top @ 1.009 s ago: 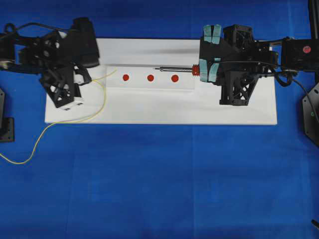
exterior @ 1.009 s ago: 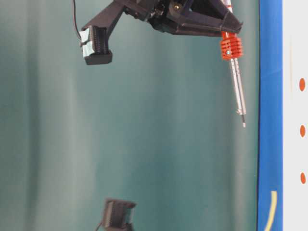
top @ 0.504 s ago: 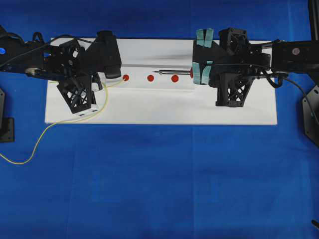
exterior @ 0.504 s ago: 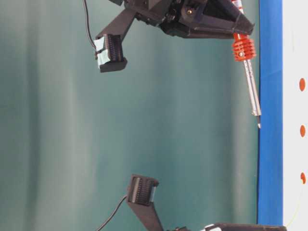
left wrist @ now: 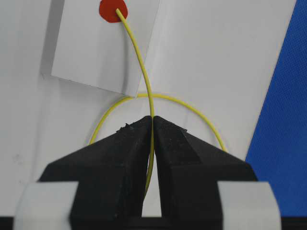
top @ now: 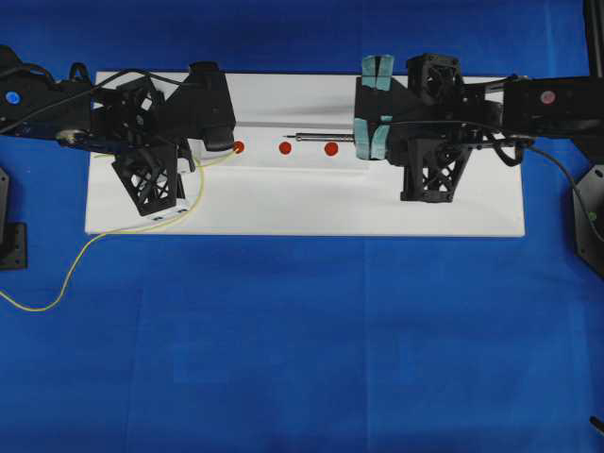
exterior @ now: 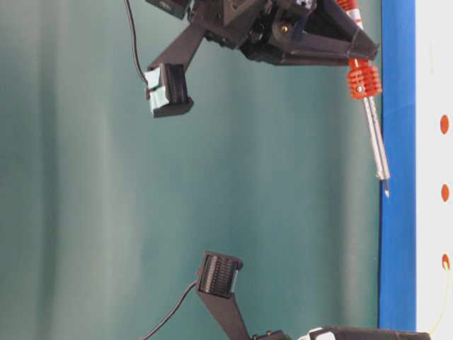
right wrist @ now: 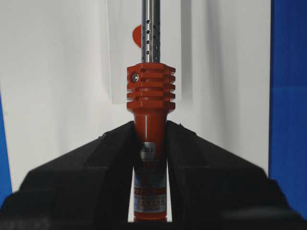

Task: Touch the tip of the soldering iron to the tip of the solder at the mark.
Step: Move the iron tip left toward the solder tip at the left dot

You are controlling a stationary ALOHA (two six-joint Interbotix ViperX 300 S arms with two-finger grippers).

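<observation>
Since the earlier frame the left gripper (left wrist: 152,125), jaws pinched shut on the thin yellow solder wire (left wrist: 139,57), has swung in from the upper left so the wire's tip now rests on the leftmost red dot (top: 238,147). The right gripper (right wrist: 150,143), clamped on the orange-handled, silver-shafted soldering iron (top: 326,138), has edged left. Its tip sits above the middle dot, well apart from the solder, so contact is likely next.

A black gripper (exterior: 357,49) at the 1 o'clock edge is clamping the orange-red handle of the soldering iron (exterior: 373,134), its silver shaft pointing toward 6 o'clock. The dark tip is hanging in front of the blue strip (exterior: 396,177). Three red dots (exterior: 444,193) are lining the white board (exterior: 433,85) at 3 o'clock.
</observation>
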